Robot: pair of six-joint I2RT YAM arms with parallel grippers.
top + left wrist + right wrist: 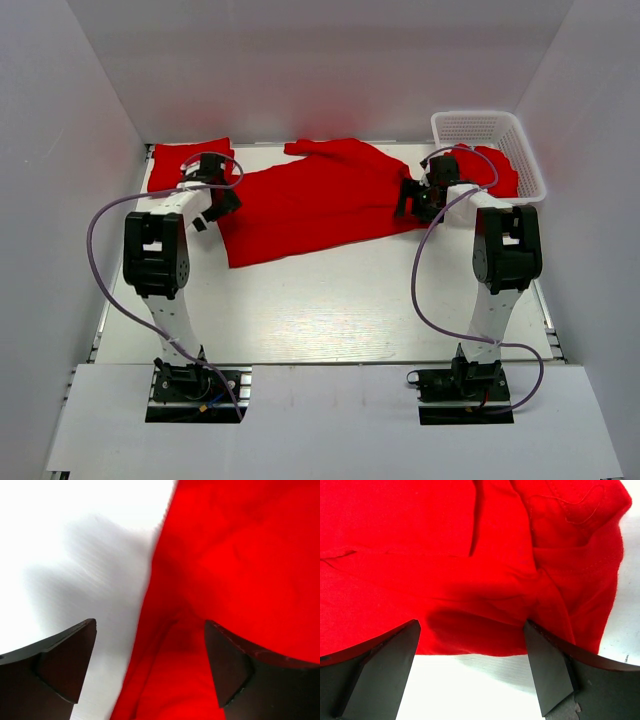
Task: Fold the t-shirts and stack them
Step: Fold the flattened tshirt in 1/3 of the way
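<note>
A red t-shirt point(310, 205) lies spread across the back middle of the white table. My left gripper point(222, 207) is open just above its left edge; the left wrist view shows the shirt's edge point(200, 630) between the fingers. My right gripper point(408, 200) is open at the shirt's right end, with the hem point(470, 630) between the fingers and nothing held. A second red t-shirt point(185, 162) lies folded at the back left corner. More red cloth point(492, 168) fills the white basket.
The white lattice basket point(520, 150) stands at the back right corner, close behind the right arm. White walls enclose the table on the left, back and right. Purple cables loop off both arms.
</note>
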